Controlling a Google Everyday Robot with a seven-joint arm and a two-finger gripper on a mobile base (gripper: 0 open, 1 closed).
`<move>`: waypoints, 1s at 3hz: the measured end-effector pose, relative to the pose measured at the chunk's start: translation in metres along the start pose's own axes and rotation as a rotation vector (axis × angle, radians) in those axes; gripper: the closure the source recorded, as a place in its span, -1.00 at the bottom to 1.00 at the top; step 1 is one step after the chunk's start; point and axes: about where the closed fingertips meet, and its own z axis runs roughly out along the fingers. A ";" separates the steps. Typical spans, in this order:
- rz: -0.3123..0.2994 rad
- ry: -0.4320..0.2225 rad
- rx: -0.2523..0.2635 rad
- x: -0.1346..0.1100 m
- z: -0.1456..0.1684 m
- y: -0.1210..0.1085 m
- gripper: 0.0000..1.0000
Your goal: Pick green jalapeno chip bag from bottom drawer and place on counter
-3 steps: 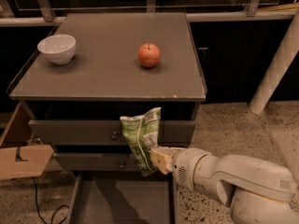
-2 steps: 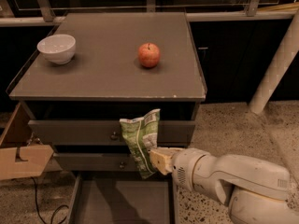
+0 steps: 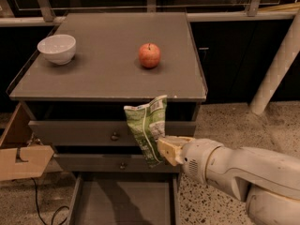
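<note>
Gripper [image 3: 168,150]: located in front of the cabinet, level with the gap between the two upper drawer fronts. The fingers [image 3: 165,146] are closed on the lower right edge of the chip bag [image 3: 147,125], with only the thickness of the bag between them. The white arm [image 3: 234,170] extends from the gripper to the right and toward the lower right corner of the view.

Chip bag: held clear of all surfaces, just left of and above the gripper. It stands roughly upright, slightly tilted. Its top edge reaches the level of the front edge of the counter [image 3: 108,81]; its lower end hangs in front of the second drawer front.

Counter: above and behind the gripper. The bag is not resting on it.

Bottom drawer [image 3: 78,196]: directly below the gripper, pulled out, with its flat floor visible.

Upper drawers: behind the gripper and bag. Upper knob [image 3: 114,136] is left of the bag; lower knob [image 3: 123,165] is left of and below the gripper.

Apple [image 3: 149,55]: on the counter, above and beyond the gripper, well apart from it.

Bowl [image 3: 56,48]: white, on the counter, far up and to the left of the gripper.

Cardboard piece [image 3: 21,162]: far left of the gripper, beside the cabinet.
</note>
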 end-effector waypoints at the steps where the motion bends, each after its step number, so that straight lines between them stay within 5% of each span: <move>1: -0.037 -0.021 0.005 -0.016 -0.006 -0.001 1.00; 3: -0.115 -0.013 0.036 -0.027 -0.002 -0.012 1.00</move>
